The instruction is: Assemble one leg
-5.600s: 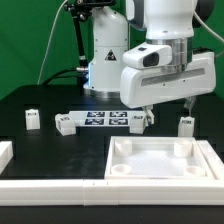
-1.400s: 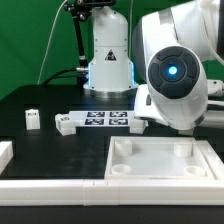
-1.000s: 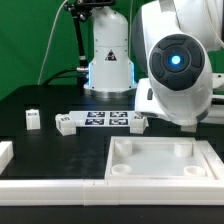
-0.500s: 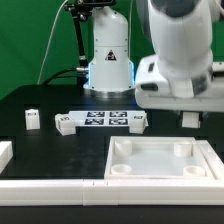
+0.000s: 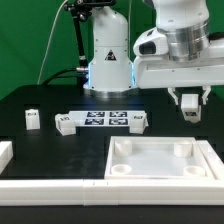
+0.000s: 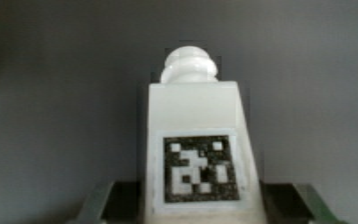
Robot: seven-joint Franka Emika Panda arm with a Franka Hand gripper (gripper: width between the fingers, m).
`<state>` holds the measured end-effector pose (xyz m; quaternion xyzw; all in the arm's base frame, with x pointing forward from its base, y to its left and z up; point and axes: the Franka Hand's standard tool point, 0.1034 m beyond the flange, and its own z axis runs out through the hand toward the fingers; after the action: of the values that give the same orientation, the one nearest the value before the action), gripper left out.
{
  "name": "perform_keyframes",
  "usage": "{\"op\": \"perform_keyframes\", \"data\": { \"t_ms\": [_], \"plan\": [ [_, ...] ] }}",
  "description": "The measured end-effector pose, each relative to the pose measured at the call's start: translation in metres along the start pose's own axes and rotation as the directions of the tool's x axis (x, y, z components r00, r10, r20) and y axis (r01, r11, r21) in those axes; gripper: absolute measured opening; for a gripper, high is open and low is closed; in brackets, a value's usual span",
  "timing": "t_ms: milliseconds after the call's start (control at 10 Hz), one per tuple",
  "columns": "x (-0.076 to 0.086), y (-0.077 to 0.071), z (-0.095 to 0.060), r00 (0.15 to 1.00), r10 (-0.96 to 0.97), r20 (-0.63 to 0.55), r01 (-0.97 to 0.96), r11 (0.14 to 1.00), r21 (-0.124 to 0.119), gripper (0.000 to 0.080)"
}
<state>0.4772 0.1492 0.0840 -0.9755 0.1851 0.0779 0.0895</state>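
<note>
A black table (image 5: 60, 100) fills the scene in front of a green backdrop, with the arm's base at the upper middle of the exterior view. At the right of that frame the gripper (image 5: 192, 104) is clamped on the leg (image 5: 190, 113). The leg seems to hang well clear of the table, though the gap is hard to judge.

The wrist view settles the grip. The leg (image 6: 197, 140) is held tilted between the dark fingers (image 6: 119, 203). Its tag (image 6: 197, 165) faces the camera and its rounded peg (image 6: 188, 65) points away from the jaws. Holding the block by its plain end leaves the peg free, probably so that it can go into a socket.

The tray (image 5: 155, 162) lies in the lower right of the exterior view, below the gripper, its round corner sockets facing up. None of them holds a leg yet. The far-right socket (image 5: 205, 170) sits closest under the hand.

The marker board (image 5: 100, 120) lies flat at mid-frame. A first block (image 5: 33, 119) stands well to its left, a second block (image 5: 66, 124) at its left end, and a third block (image 5: 139, 120) at its right end. All three are untouched.

The fit will likely need the leg kept square to the tray, since a tilt could jam the peg.
</note>
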Motion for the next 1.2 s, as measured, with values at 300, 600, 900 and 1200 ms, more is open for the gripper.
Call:
{"op": "perform_keyframes", "data": {
  "t_ms": [300, 600, 900, 1200],
  "plan": [
    [-0.004, -0.009, 0.003, 0.984, -0.012, -0.179, 0.018, 0.999, 0.032, 0.0291],
    [0.006, -0.011, -0.020, 0.954, -0.154, -0.256, 0.158, 0.987, -0.003, 0.0291],
    [0.010, -0.008, -0.022, 0.943, -0.210, -0.260, 0.213, 0.977, -0.018, 0.0291],
    [0.014, -0.001, -0.016, 0.924, -0.293, -0.247, 0.287, 0.956, -0.057, 0.0291]
  ]
}}
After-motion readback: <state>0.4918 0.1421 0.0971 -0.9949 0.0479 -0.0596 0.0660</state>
